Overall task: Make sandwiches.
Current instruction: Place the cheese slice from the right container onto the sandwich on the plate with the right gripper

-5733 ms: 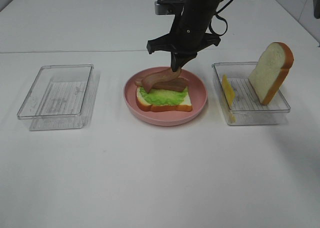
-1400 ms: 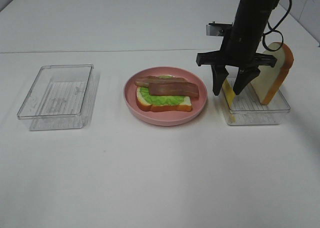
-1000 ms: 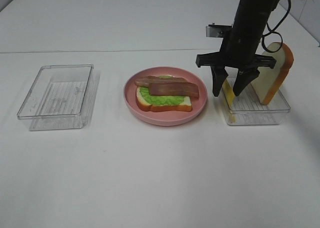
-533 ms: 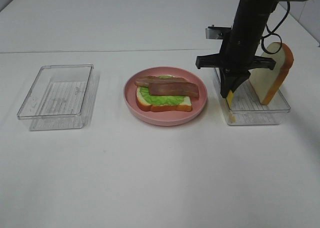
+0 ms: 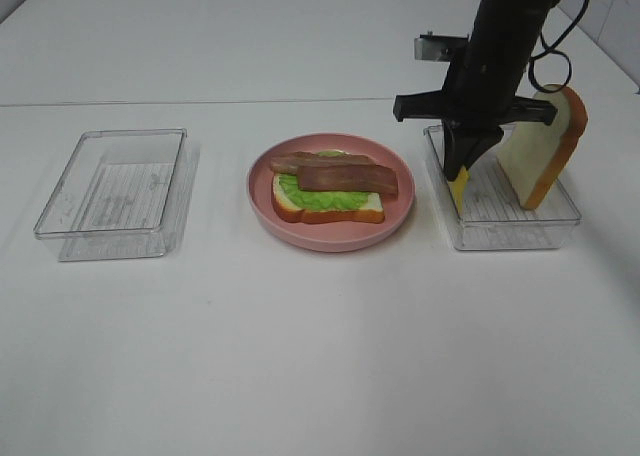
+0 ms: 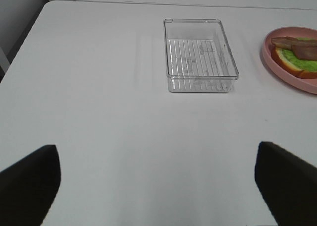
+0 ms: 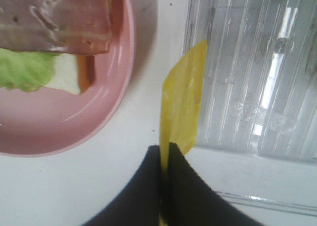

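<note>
The right gripper (image 5: 461, 166) hangs, pointing downward, over the left end of the right-hand clear tray (image 5: 512, 234); its two dark fingers (image 7: 176, 186) are pressed together on a thin yellow cheese slice (image 5: 459, 194), pinching it by its upper edge so that the slice hangs edge-on below the tips; in the right wrist view the slice straddles the tray's wall, partly over the ribbed floor and partly over the white table (image 5: 320, 356), and whether its lower tip touches anything cannot be told; a second bread slice (image 5: 541, 146), white with an orange-brown crust, stands tilted on end at the far right corner of that tray, just beside the arm but apart from the cheese; in the middle of the table sits a pink plate (image 5: 330, 238) bearing the open sandwich (image 5: 330, 191): a base bread slice (image 5: 366, 207) lying flat, a green lettuce leaf (image 5: 318, 197) spread over it, and two brown bacon strips (image 5: 345, 176) laid lengthwise on top, overlapping; the plate lies near the right-hand tray without touching it; well to the left stands the left-hand clear tray (image 5: 110, 191), with a ribbed floor; the left gripper (image 6: 156, 154) shows only in its wrist view, high over the table, its dark fingers (image 6: 29, 186) spread wide at the picture's two corners and holding nothing.
</note>
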`<state>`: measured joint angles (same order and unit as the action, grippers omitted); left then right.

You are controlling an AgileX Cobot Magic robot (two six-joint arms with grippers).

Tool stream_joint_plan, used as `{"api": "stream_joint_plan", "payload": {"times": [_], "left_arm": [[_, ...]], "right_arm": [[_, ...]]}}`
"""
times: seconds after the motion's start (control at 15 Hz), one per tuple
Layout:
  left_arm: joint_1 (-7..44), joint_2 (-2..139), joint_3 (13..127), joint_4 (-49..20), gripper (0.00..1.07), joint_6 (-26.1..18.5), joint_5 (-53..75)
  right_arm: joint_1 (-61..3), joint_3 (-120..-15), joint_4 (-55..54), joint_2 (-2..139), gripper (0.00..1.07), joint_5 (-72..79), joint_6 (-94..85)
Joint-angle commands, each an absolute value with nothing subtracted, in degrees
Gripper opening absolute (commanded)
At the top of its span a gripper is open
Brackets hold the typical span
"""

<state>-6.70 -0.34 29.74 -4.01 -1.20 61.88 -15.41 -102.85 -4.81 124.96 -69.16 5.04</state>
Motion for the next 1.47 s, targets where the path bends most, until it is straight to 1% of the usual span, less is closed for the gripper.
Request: {"api": "stream_joint_plan", "payload": {"times": [0.07, 0.2, 0.47, 0.87, 0.93, 1.0, 1.13, 1.33, 1.47], "left_arm": [[-6.9, -1.5, 29.6, -4.6, 1.0, -1.0, 61.3], [-6.9, -1.5, 29.6, -4.6, 1.0, -1.0, 61.3], [-6.9, -1.5, 29.6, -4.7, 1.0, -1.0, 61.3], [-6.9, -1.5, 29.6, -4.7, 1.0, -1.0, 61.3], [-6.9, -1.5, 29.6, -4.7, 1.0, -1.0, 61.3], [-6.9, -1.5, 29.6, -4.7, 1.0, -1.0, 61.3], [-6.9, -1.5, 29.6, -4.7, 1.0, -1.0, 61.3], [-6.9, -1.5, 29.6, -4.7, 1.0, -1.0, 61.3], [-6.9, -1.5, 29.6, -4.7, 1.0, -1.0, 61.3]], "right_arm": [[-15.4, -102.6, -11.2, 118.9, 0.0, -67.8, 0.5], [-15.4, -102.6, -17.8, 117.0, 0.0, -65.5, -2.9], [-15.4, -102.6, -36.6, 116.2, 0.0, -62.3, -14.0], [-15.5, -102.6, -37.2, 117.0, 0.0, -60.2, -12.9], [-15.5, -102.6, -39.6, 118.4, 0.0, -59.8, -13.2], [-15.5, -102.6, -45.1, 121.1, 0.0, -59.7, -15.9], [-15.5, -102.6, -52.7, 125.1, 0.0, -59.6, -19.0], [-15.5, -102.6, -57.3, 129.5, 0.0, -59.7, -19.3], [-15.5, -102.6, -57.3, 131.2, 0.0, -58.2, -19.3]]}}
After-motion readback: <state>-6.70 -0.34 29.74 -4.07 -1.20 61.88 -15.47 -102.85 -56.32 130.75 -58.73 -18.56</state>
